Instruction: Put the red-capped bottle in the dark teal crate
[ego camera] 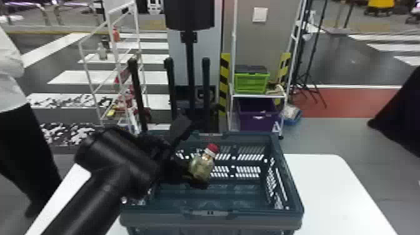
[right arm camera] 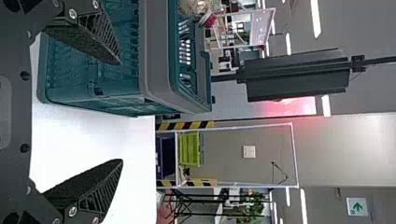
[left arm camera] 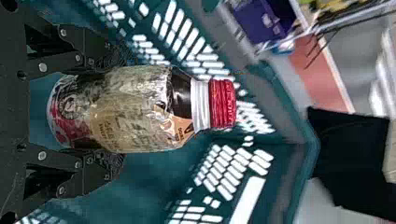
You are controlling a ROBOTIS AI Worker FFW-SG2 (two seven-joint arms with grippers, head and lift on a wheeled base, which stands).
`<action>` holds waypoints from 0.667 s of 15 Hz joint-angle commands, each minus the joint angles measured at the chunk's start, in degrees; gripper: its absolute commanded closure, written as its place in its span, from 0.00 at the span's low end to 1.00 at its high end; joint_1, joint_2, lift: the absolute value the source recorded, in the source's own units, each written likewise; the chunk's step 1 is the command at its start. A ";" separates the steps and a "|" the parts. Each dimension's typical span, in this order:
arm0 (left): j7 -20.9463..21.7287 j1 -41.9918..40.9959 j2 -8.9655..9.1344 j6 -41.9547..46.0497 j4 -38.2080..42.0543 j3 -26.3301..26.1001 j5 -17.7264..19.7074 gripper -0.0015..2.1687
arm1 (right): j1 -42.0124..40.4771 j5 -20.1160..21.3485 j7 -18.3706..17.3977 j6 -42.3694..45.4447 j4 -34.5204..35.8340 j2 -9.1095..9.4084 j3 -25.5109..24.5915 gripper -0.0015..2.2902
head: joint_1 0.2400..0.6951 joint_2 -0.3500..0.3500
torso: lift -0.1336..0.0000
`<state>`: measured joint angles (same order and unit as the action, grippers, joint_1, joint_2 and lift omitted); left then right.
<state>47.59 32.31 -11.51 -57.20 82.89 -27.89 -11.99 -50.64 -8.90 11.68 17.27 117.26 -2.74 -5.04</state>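
Note:
My left gripper (ego camera: 190, 172) reaches in from the left over the dark teal crate (ego camera: 215, 215), shut on the red-capped bottle (ego camera: 201, 167). The bottle leans slightly, cap up, within the crate's opening; whether its base touches the floor I cannot tell. In the left wrist view, the fingers of the left gripper (left arm camera: 114, 109) press both sides of the bottle (left arm camera: 140, 109), with the crate's slotted walls (left arm camera: 187, 42) around it. My right gripper (right arm camera: 121, 112) stands open outside the crate (right arm camera: 159, 56), nothing between its fingers; the bottle's red cap (right arm camera: 209, 20) shows beyond the rim.
The crate stands on a white table (ego camera: 331, 187). Behind are a white rack (ego camera: 257, 95) with a green crate (ego camera: 251, 82) and a purple bin (ego camera: 257, 114), a second wire rack (ego camera: 115, 62) at left, and a black post (ego camera: 190, 68).

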 commanded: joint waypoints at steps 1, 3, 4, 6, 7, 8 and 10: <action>2.15 2.06 4.31 3.80 -9.76 -0.58 -5.24 0.90 | -0.16 -0.15 0.00 0.53 -0.18 0.02 -0.14 0.06 | 0.57 0.50 | 1.00; 4.53 3.55 7.73 11.71 -18.29 0.03 -10.25 0.90 | 0.01 -0.15 0.00 0.53 -0.36 0.02 -0.14 0.06 | 0.57 0.50 | 1.00; 5.84 4.08 10.11 16.46 -22.86 2.23 -14.20 0.90 | 0.01 -0.15 0.00 0.53 -0.45 0.02 -0.05 0.06 | 0.57 0.50 | 1.00; 7.08 4.61 11.66 25.60 -29.27 8.03 -22.38 0.90 | 0.01 -0.15 0.00 0.53 -0.54 0.02 -0.05 0.06 | 0.57 0.50 | 1.00; 7.08 4.96 11.66 27.53 -30.85 8.12 -23.08 0.90 | 0.01 -0.15 0.00 0.53 -0.54 0.02 -0.05 0.06 | 0.57 0.50 | 1.00; 7.08 5.49 11.66 28.06 -32.08 8.20 -23.08 0.90 | 0.01 -0.15 0.00 0.53 -0.54 0.02 -0.05 0.06 | 0.57 0.50 | 1.00; 7.08 5.84 11.66 28.41 -33.49 7.85 -23.87 0.90 | 0.01 -0.15 0.00 0.53 -0.54 0.02 -0.05 0.06 | 0.57 0.50 | 1.00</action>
<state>54.67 37.90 -0.44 -29.17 50.34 -19.86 -35.26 -50.62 -9.05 11.69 17.79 116.72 -2.72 -5.12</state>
